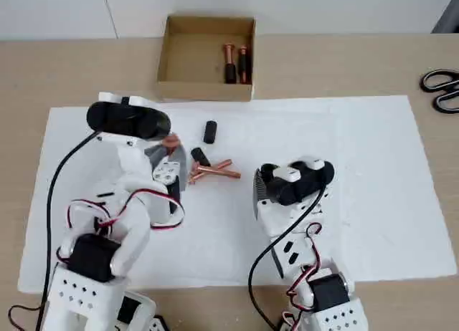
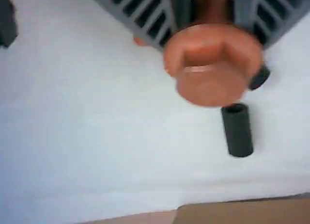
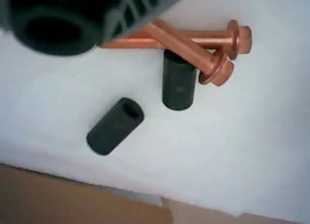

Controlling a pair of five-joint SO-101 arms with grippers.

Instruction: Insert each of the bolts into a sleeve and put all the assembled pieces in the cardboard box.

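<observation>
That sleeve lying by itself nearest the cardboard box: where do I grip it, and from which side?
Come down from above and close the jaws across the middle of the lone sleeve, on its curved sides. It lies flat on the sheet, long axis pointing roughly toward the box, with bare sheet on both sides.

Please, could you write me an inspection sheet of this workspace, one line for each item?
Surface: wooden table under a white sheet.
Job's things: two assembled pieces in the box; two loose sleeves and two crossed bolts on the sheet.
Clutter: scissors at the table's edge.
Grippers: left gripper shut on the held bolt; right gripper shut on the held sleeve.
Cables: left cable, black, and red-and-white wires on the left arm; right cable, black.
Surroundings: pale wall behind the table.
</observation>
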